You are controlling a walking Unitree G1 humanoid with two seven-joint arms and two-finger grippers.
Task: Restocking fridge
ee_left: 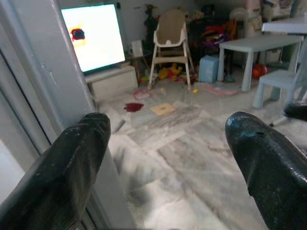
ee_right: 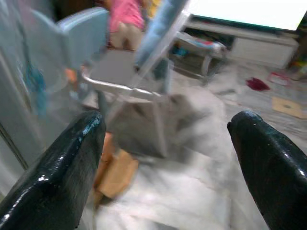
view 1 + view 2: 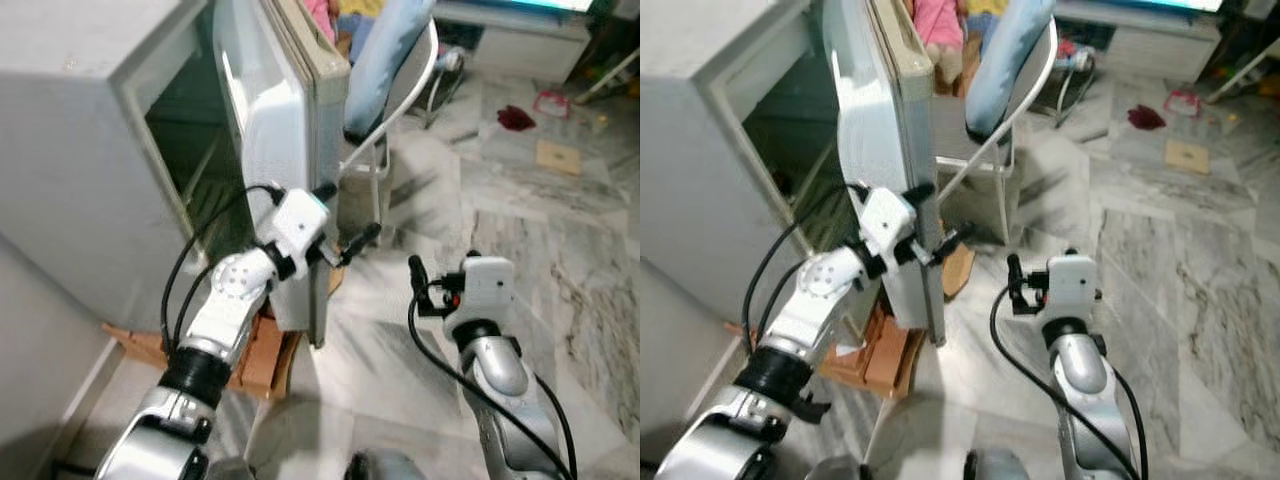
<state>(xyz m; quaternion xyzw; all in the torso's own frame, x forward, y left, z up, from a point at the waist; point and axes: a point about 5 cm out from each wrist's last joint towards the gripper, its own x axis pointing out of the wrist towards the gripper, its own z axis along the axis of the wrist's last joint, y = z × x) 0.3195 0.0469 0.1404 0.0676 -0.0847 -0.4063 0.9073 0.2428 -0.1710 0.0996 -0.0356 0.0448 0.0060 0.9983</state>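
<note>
A small grey-white fridge (image 3: 80, 150) stands on my left with its door (image 3: 265, 120) swung partly open, showing a dark inside. My left gripper (image 3: 345, 218) is open at the door's free edge, both fingers on the same side of it. In the left wrist view the door edge (image 1: 53, 86) runs close beside one finger (image 1: 72, 163). My right gripper (image 3: 418, 285) hangs open over the floor to the right of the door, with nothing between its fingers (image 2: 62, 167).
A metal chair with a blue backrest (image 3: 385, 60) stands just behind the door. Brown cardboard pieces (image 3: 265, 355) lie at the fridge's foot. The marble floor (image 3: 560, 260) stretches right, with a red item (image 3: 516, 117) and a cardboard square (image 3: 558, 156). A person in pink (image 3: 940, 30) is at the back.
</note>
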